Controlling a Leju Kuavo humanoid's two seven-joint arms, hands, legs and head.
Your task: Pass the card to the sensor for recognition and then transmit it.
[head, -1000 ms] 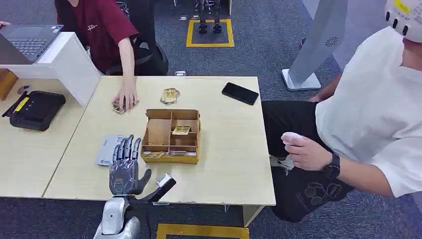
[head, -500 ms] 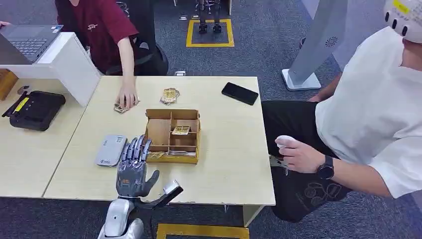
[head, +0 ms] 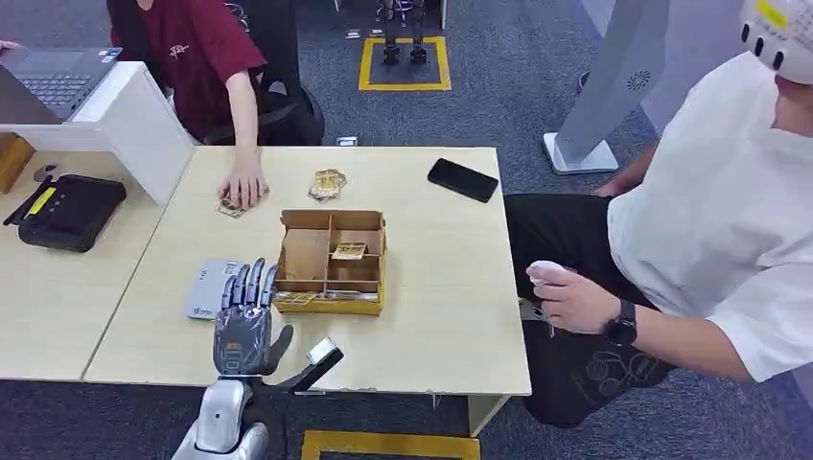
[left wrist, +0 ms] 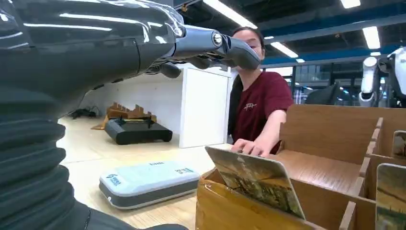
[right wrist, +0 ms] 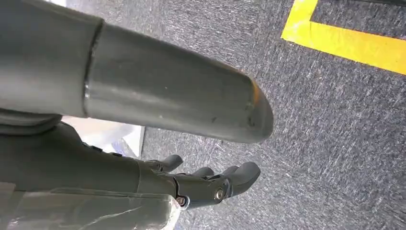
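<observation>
My left hand [head: 243,324] has slid a touch to its own left over the last half second. A moment ago its fingertips lay over the near left corner of the cardboard box [head: 331,261]; now they are left of that corner, over the gap between the box and the grey pad. The fingers are stretched out flat and a little spread, thumb out to the side, and they hold nothing. I read this as a re-aim, not a grab, so the pickup has not yet begun.

The card [left wrist: 256,179] I am after leans in the box's nearest compartment, slightly to the right of my fingers, its top edge standing above the front wall. The grey sensor pad [head: 211,287] lies just left of my fingertips, close beside the box, so the carry to it should be short once I have the card.

Beyond the box, a person's hand [head: 243,186] rests on some loose cards at the table's far side, and a black phone [head: 463,179] lies far off to the right.

My right hand [right wrist: 210,184] hangs over the carpet, fingers loosely curled, with nothing in it.
</observation>
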